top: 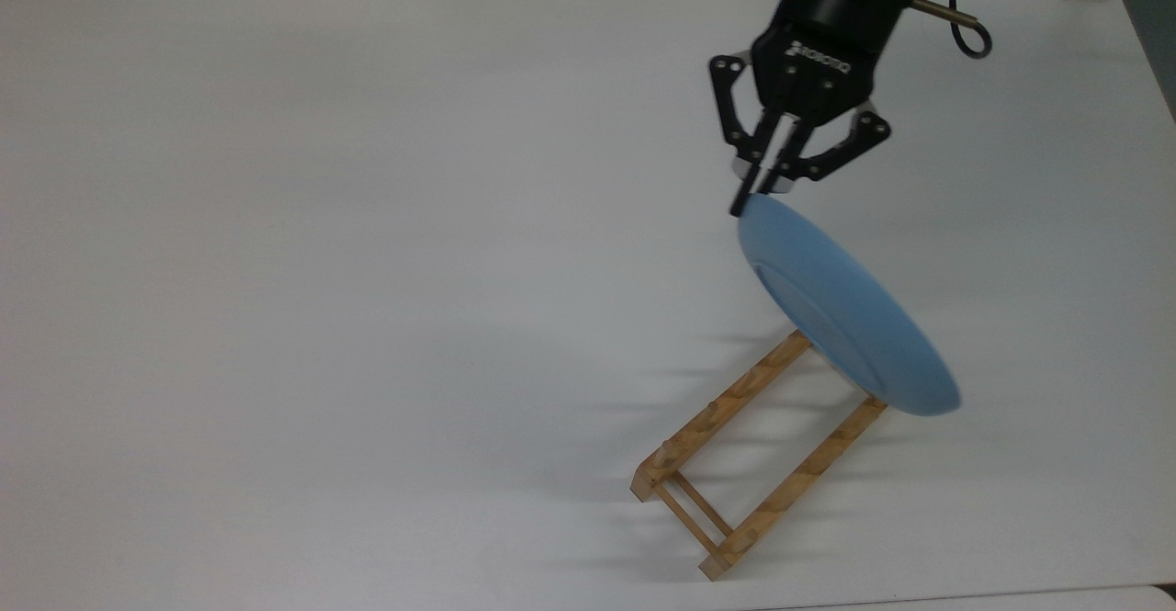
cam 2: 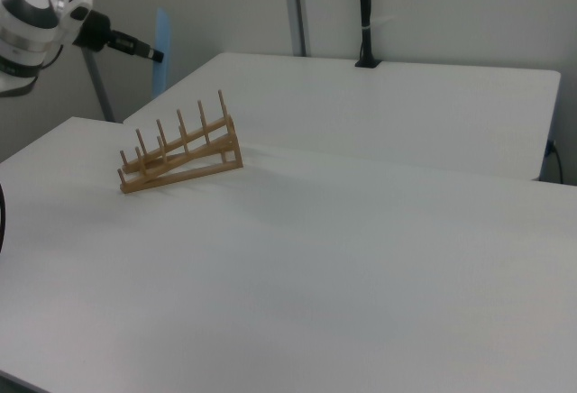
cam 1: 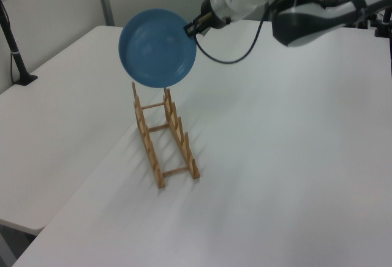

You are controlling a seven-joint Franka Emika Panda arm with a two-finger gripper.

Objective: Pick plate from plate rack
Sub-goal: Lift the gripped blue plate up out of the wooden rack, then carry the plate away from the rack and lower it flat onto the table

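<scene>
The black, angular two-finger gripper is seen clamped on the upper rim of the plate, its slim fingertips pinching the edge from both faces. The plate, a round, shallow, matte light-blue dish with a raised rim, is held on edge in the air, hanging from the gripper toward the top view's lower right. In the left view its hollow face is turned to the camera and it is seen above the far end of the plate rack, apart from the pegs. The rack, of light-brown wood with two rails, upright pegs and thin crossbars, is set on the smooth white table.
</scene>
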